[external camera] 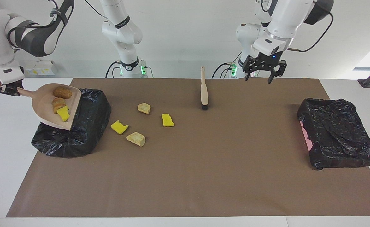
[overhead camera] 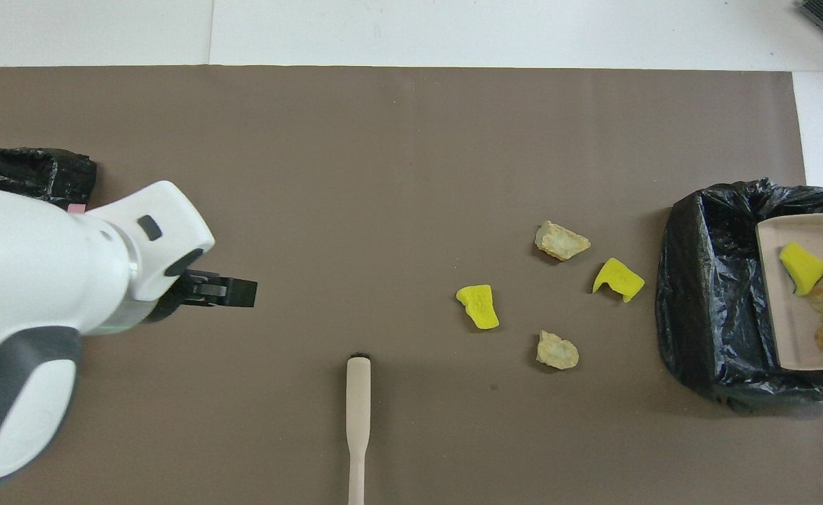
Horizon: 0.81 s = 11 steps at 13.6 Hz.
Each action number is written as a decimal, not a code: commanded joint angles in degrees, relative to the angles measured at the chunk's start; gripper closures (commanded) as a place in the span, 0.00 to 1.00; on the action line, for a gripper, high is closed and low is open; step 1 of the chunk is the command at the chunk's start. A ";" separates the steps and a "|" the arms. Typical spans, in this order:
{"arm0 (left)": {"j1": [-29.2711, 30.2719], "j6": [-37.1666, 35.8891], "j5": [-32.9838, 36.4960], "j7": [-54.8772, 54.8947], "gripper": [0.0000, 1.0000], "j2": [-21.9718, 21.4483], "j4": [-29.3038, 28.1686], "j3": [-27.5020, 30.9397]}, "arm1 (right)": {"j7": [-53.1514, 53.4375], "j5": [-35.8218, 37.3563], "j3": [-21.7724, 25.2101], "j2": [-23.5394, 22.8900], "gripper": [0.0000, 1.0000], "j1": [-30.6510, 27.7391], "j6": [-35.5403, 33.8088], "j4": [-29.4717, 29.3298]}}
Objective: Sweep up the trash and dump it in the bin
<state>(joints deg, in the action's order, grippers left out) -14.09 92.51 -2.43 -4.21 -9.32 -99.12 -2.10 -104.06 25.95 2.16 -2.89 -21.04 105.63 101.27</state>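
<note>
My right gripper (external camera: 8, 89) is shut on the handle of the beige dustpan (external camera: 44, 110) and holds it tilted over the black-bag-lined bin (external camera: 90, 119) at the right arm's end of the table. The pan carries two bread-like pieces (external camera: 62, 92) and a yellow sponge piece (external camera: 63, 113). On the mat beside that bin lie two tan lumps (external camera: 143, 108) (external camera: 136, 138) and two yellow sponge pieces (external camera: 119, 127) (external camera: 167, 120). The brush (external camera: 204, 90) lies on the mat near the robots. My left gripper (external camera: 258, 77) is open and empty, up over the mat beside the brush.
A second bin lined with a black bag (external camera: 336, 137) stands at the left arm's end of the table. The brown mat (external camera: 203, 176) covers most of the table. In the overhead view the left arm hides part of that second bin (overhead camera: 29, 175).
</note>
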 commanded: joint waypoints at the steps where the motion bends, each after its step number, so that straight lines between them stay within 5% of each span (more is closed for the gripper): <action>1: 4.15 -5.94 1.37 5.25 0.00 1.68 6.39 -0.80 | 3.42 4.71 -0.67 4.38 1.00 0.21 1.86 5.43; 11: 10.83 -9.72 -0.56 5.62 0.00 8.97 15.89 -1.07 | 8.08 13.51 -1.11 10.09 1.00 2.14 -0.87 6.66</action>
<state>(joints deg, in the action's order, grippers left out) -5.34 84.84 -2.19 0.69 -2.02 -85.93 -2.25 -97.83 37.30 1.35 5.30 -19.03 105.02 106.16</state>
